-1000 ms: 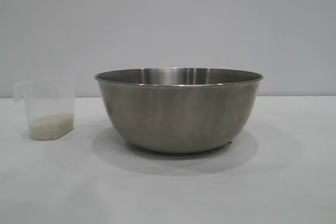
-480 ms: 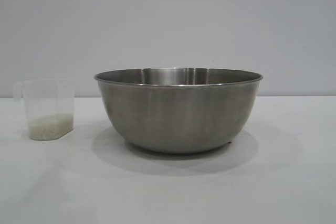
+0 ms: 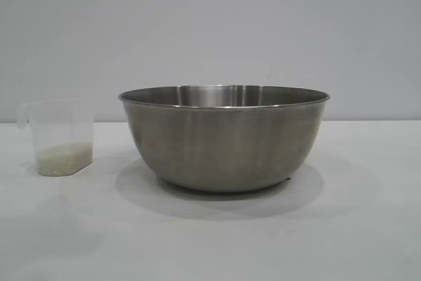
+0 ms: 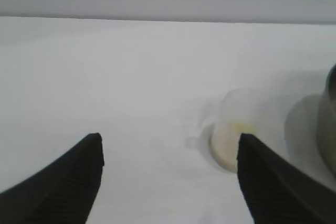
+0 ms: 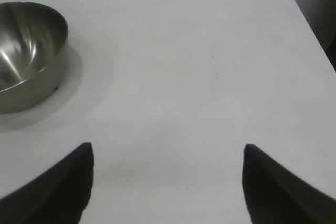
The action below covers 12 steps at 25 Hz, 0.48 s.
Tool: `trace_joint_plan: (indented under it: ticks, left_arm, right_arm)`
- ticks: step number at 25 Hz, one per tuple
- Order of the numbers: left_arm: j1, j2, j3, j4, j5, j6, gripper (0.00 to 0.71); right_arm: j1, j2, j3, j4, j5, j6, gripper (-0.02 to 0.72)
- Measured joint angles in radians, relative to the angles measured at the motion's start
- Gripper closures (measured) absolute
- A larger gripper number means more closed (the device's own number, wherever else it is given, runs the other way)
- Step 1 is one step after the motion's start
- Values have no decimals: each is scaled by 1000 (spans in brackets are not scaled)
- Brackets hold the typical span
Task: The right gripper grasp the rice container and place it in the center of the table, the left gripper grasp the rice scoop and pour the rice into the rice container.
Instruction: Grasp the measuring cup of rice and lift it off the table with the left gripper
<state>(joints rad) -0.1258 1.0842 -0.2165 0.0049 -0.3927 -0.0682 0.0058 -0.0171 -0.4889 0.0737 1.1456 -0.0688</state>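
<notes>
the rice container (image 3: 223, 139) already stood mid-worktop (image 3: 368, 228); my left claw (image 4: 168, 182), spread and empty, faced the rice scoop (image 3: 60, 137), its rice (image 3: 64, 158) unpoured; right claw (image 5: 168, 182) spread, idle.

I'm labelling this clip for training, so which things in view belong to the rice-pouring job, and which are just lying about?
Job: rice container; rice scoop holding rice; left gripper, open; right gripper, open; table.
Lying about: nothing visible.

New faint shadow, table (image 3: 368, 228) (front-left)
</notes>
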Motion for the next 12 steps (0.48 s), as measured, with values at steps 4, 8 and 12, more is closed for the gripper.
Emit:
trace_joint_plan:
  ticks: [4,8,12]
  left_arm:
    - [0,98,5,66,-121,-5,238]
    - [0,190,78,87,-353,-7,238]
    - [0,288,164,90,-593,-8,238]
  right_arm:
    - [0,0,0,0,-1,0,204]
    - [0,0,0,0,-1,0,204]
    - [0,0,0,0,-1,0,204]
